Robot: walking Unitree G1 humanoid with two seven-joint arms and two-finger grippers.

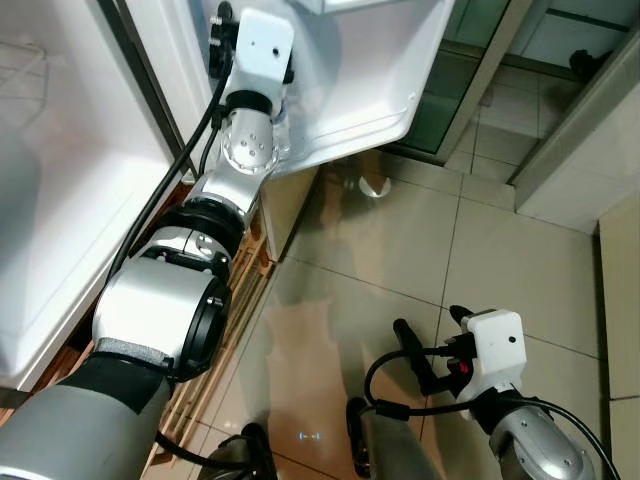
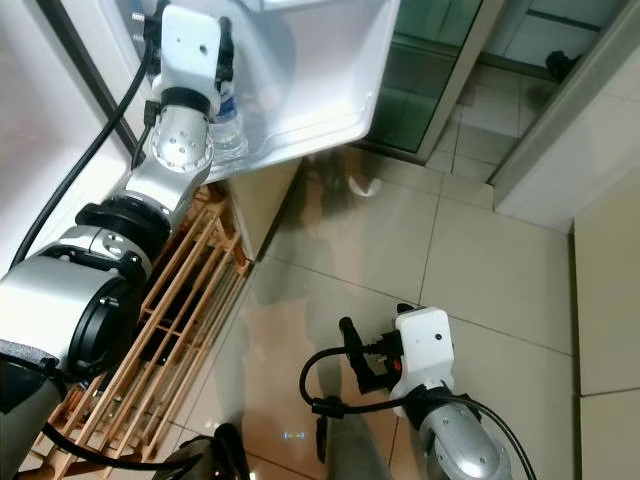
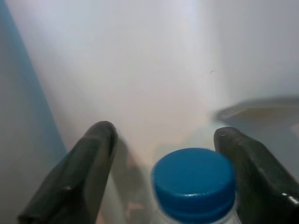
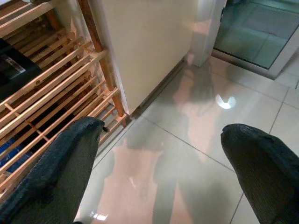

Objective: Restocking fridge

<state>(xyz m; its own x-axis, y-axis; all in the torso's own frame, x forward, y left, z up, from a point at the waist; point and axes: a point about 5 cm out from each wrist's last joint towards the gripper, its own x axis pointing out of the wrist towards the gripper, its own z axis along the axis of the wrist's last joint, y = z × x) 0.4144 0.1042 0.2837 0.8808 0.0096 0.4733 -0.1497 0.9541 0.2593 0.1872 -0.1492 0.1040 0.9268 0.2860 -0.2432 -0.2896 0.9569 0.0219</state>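
Note:
A clear water bottle (image 2: 228,130) with a blue cap (image 3: 194,184) stands in the white shelf (image 1: 370,90) of the open fridge door, up at the left. My left arm reaches up to it. My left gripper (image 3: 166,140) is open, its black fingers (image 3: 93,158) spread to either side of the cap, one finger close to it and the other apart. My right gripper (image 1: 385,395) hangs low over the tiled floor, open and holding nothing.
The white fridge body (image 1: 60,200) stands at the left. A slatted wooden rack (image 2: 170,330) sits low beside it, against a cream cabinet side (image 4: 145,46). Glossy beige floor tiles (image 1: 500,250) spread to the right, with a glass door (image 2: 430,80) beyond.

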